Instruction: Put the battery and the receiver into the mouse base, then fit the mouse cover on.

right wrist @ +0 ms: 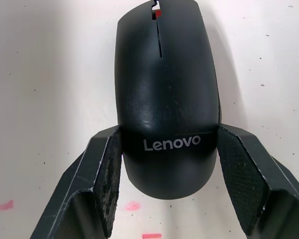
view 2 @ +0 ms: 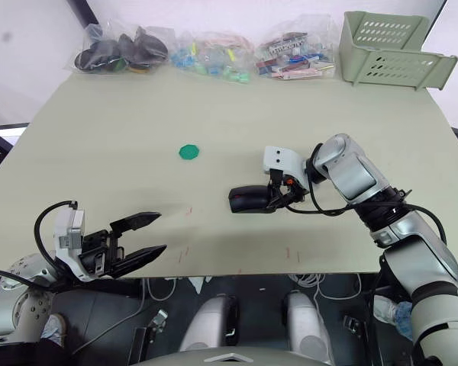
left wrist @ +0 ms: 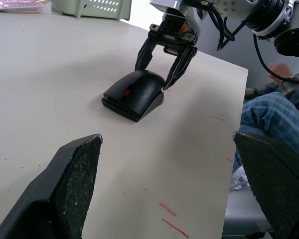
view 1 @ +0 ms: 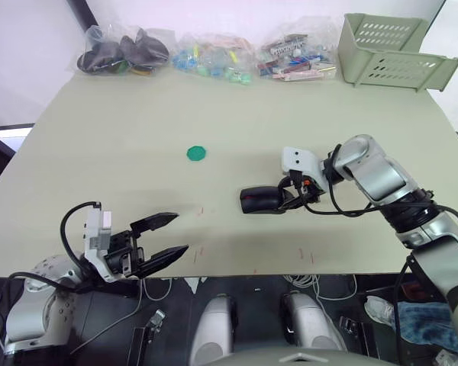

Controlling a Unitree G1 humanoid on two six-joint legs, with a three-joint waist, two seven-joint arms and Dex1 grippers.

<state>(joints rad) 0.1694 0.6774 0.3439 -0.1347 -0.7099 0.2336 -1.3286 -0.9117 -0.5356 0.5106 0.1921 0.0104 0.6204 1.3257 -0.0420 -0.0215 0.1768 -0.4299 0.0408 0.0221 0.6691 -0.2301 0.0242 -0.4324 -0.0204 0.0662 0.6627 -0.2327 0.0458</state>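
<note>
The right gripper (view 1: 290,200) sits at the rear end of the mouse, its two black fingers (right wrist: 105,174) spread to either side of the shell's back. In the right wrist view the pads lie right against the sides of the mouse cover (right wrist: 167,94), so it reads as closed on the mouse, though how firm the contact is I cannot tell. The cover is seated on the mouse base (left wrist: 120,104), the two forming one black body on the table (view 1: 214,114), with the red wheel (left wrist: 126,92) at the front end, pointing to the left. The mouse lies right of the table's middle, toward the near edge. The battery and receiver cannot be seen.

The left gripper (view 1: 166,238) hovers at the near left edge of the table, fingers wide apart and holding nothing, well apart from the mouse. Bare table lies between the two grippers, marked with a few small red ticks (view 1: 201,210).

A flat green disc (view 1: 196,154) rests alone to the far left of the mouse, well apart from it. Along the far edge lie clear bags of parts (view 1: 214,55), and at the far right corner sits a pale green slotted basket (view 1: 389,53). Nothing stands close around the mouse.
</note>
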